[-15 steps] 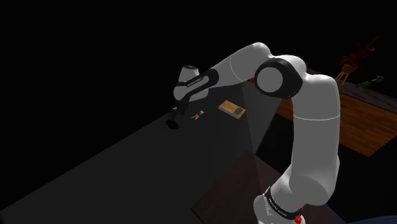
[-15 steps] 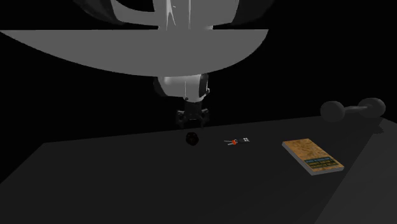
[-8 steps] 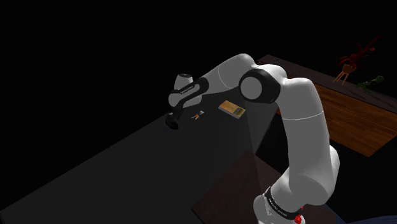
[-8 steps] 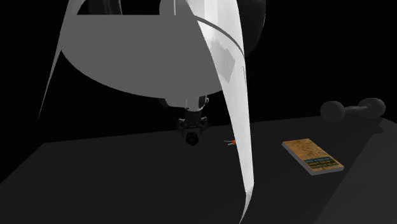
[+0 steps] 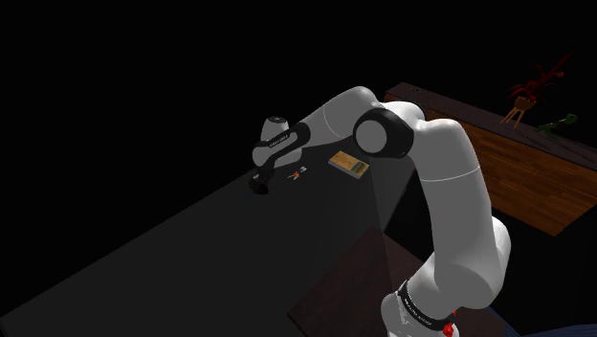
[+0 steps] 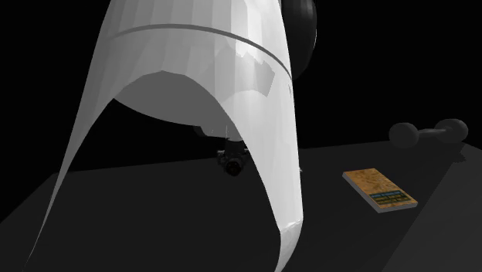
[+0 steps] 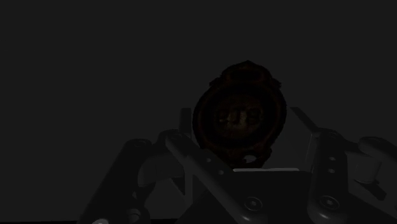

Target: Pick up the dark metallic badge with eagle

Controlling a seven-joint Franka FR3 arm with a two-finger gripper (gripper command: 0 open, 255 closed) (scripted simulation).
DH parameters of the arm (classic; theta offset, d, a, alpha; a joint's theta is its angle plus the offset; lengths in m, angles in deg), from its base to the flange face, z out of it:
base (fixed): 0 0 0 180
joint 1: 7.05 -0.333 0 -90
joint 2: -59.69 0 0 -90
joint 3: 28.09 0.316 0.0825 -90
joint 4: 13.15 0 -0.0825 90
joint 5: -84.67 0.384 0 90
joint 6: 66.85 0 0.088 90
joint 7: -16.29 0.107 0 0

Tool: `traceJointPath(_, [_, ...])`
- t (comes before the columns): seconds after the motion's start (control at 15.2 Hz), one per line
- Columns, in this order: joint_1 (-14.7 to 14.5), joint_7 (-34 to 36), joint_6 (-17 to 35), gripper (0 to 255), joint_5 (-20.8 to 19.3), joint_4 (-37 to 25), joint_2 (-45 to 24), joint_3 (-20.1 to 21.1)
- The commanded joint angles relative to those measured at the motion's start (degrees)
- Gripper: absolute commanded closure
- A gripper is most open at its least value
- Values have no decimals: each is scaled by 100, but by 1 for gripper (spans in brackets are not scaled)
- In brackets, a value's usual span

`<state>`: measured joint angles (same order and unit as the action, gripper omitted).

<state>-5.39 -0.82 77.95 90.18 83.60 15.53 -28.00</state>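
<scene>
Lowered since a second ago: the arm (image 5: pixel 435 182) has folded down and forward, so the jaws went from hanging above the badge (image 7: pixel 242 118) to sitting right at it. Book, keys and badge have not shifted.

Shoulder view: the badge lies on the dark surface (image 5: pixel 191 258), to this view's left of the book (image 5: pixel 349 164), with the keys (image 5: pixel 298 173) between badge and book. The jaws point straight down over it, at surface level. The wrist is probably held vertical because the badge is small and low, so a top-down pinch is the easy way in and keeps clear of the keys.

Second exterior view: the white arm shell sits close to the camera. The jaws and badge read as one dark lump, well to this view's left of the book (image 6: pixel 380 190). A dumbbell (image 6: pixel 429 133) lies behind the book, on the side away from the badge, out of the way.

Wrist view: dim. The badge is a dark roundish piece with a faint gold figure in the middle, centred between the jaws. The jaws stand apart, one on each side and close to its edges; I cannot tell whether they touch it. It looks lined up for the grasp, with closing as the next step. The main risk is the badge slipping out sideways as they close.
</scene>
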Motion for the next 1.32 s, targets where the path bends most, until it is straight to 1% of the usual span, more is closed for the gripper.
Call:
traceJointPath(0.0, [-1,0,-2,255,0,-3,-9,1])
traceJointPath(0.4, [1,-1,-8,255,0,-6,-7,0])
traceJointPath(1.25, [-17,57,-612,255,-37,137,741,-33])
